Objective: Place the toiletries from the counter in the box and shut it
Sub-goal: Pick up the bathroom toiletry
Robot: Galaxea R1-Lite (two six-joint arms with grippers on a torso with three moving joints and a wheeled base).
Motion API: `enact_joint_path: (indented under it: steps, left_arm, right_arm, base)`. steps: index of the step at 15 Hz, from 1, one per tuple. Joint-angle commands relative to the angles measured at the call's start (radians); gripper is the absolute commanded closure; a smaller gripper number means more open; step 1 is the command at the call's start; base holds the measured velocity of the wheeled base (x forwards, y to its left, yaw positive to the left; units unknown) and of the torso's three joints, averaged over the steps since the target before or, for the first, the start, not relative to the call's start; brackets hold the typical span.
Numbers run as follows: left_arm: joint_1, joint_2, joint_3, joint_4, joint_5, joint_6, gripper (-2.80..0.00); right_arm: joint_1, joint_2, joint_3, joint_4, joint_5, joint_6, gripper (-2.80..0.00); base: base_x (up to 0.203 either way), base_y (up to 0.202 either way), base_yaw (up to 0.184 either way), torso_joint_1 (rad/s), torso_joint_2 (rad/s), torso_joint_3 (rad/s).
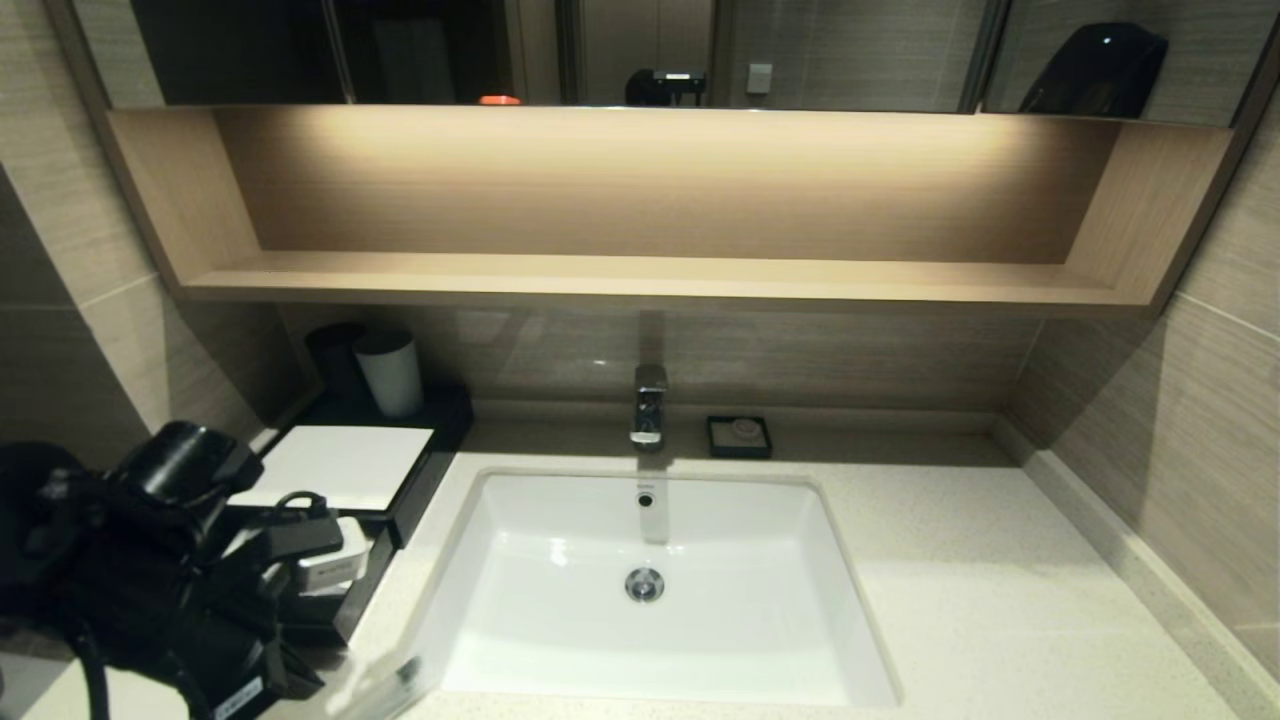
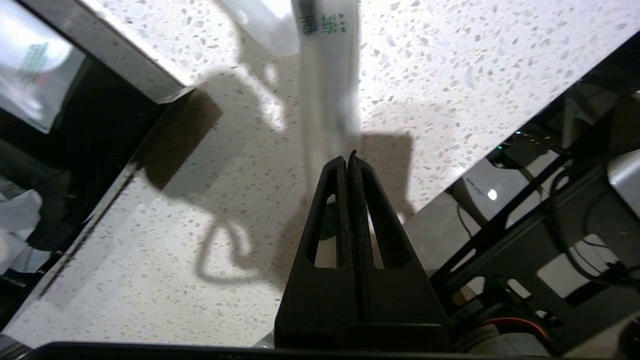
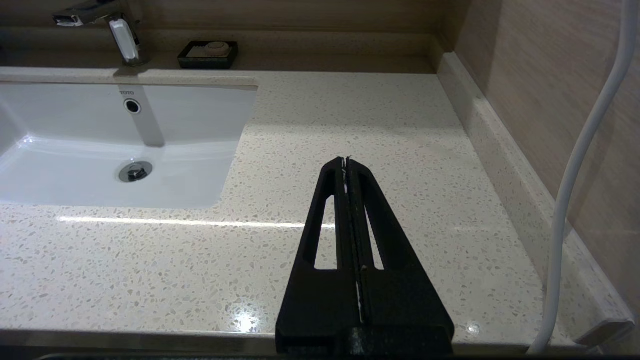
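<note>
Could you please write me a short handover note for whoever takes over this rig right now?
Left gripper: shut on a long slim whitish-wrapped packet with green print, above the pale speckled stone counter, beside the low dark box with the flat white top panel.
Right gripper: shut, holding nothing, parked over the counter on the right side of the white sink.
Done: the box's drawer is pulled out, with something whitish already inside.
Left: drop this packet into the drawer, collect a second whitish packet lying beside it on the counter, then push the drawer closed.
</note>
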Motion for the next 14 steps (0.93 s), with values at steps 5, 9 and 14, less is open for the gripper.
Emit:
enact_joint_path:
  steps: [5, 9, 14]
  left_arm:
    - [-0.143, 0.149, -0.116, 0.133, 0.024, -0.107, 0.00]
    - [-0.168, 0.204, -0.126, 0.119, 0.044, -0.132, 0.00]
    - [-0.168, 0.265, -0.189, 0.111, 0.050, -0.167, 0.00]
  right_arm:
    - [0.000, -0.002, 0.000, 0.000, 0.000, -0.001, 0.00]
    - [0.000, -0.002, 0.000, 0.000, 0.000, -0.001, 0.00]
    - [0.000, -0.002, 0.000, 0.000, 0.000, -0.001, 0.00]
  base:
    - [0.000, 0.000, 0.000, 0.000, 0.00, 0.000]
    - [0.000, 0.000, 0.000, 0.000, 0.00, 0.000]
    - [0.000, 0.000, 0.000, 0.000, 0.00, 0.000]
